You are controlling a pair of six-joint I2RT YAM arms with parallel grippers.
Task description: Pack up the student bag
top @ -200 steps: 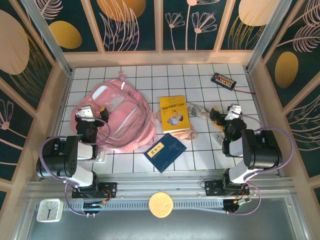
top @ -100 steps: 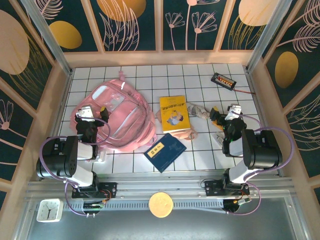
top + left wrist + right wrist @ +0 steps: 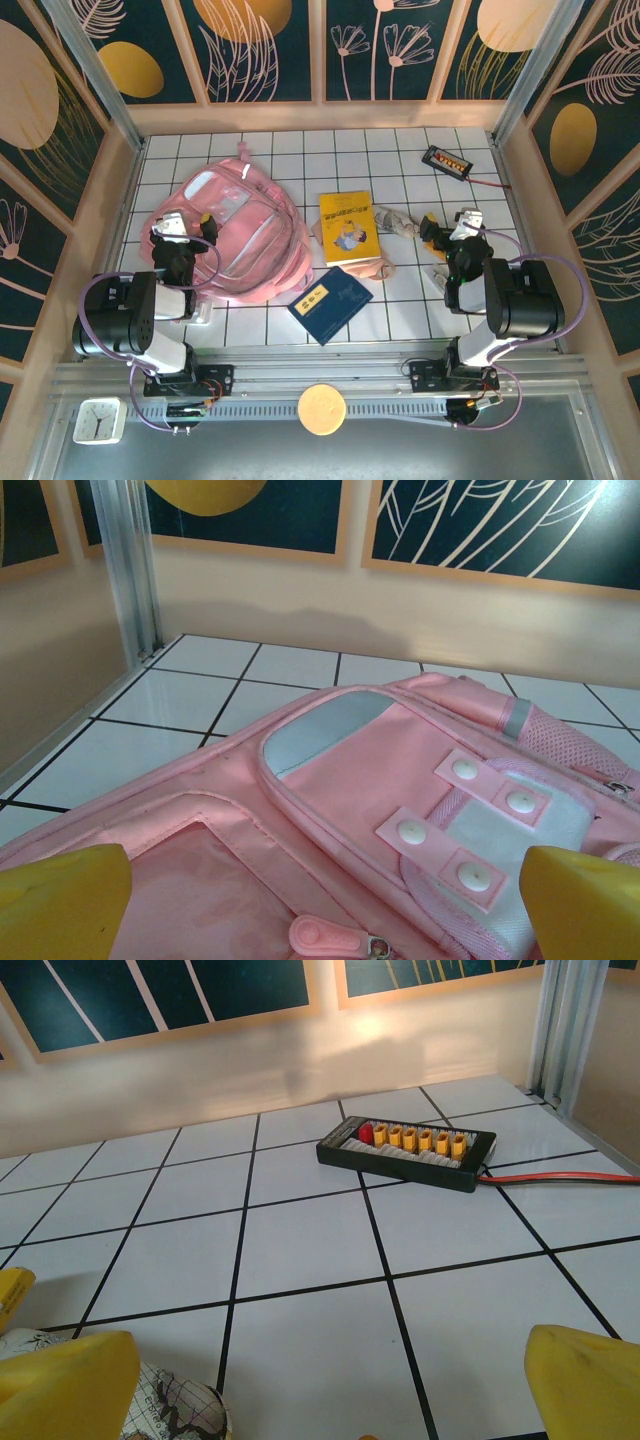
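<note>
The student bag (image 3: 235, 235), a large pink backpack, lies flat on the left half of the tiled table. My left gripper (image 3: 186, 222) hangs over its near left part, open and holding nothing. In the left wrist view the bag's (image 3: 380, 770) snap tabs and a pink zipper pull (image 3: 325, 938) lie between the wide-apart yellow fingertips (image 3: 60, 900) of the left gripper (image 3: 320, 910). My right gripper (image 3: 447, 226) stands open at the right, over an orange item on the tiles. The right wrist view shows the same gripper (image 3: 330, 1390) with empty tile between its fingers.
A yellow book (image 3: 347, 227), a dark blue book (image 3: 331, 303) and a small pinkish-beige pouch (image 3: 372, 268) lie mid-table. A patterned cloth item (image 3: 397, 222) (image 3: 180, 1405) lies left of the right gripper. A black connector board (image 3: 446, 160) (image 3: 408, 1150) with a red wire (image 3: 560, 1178) sits far right.
</note>
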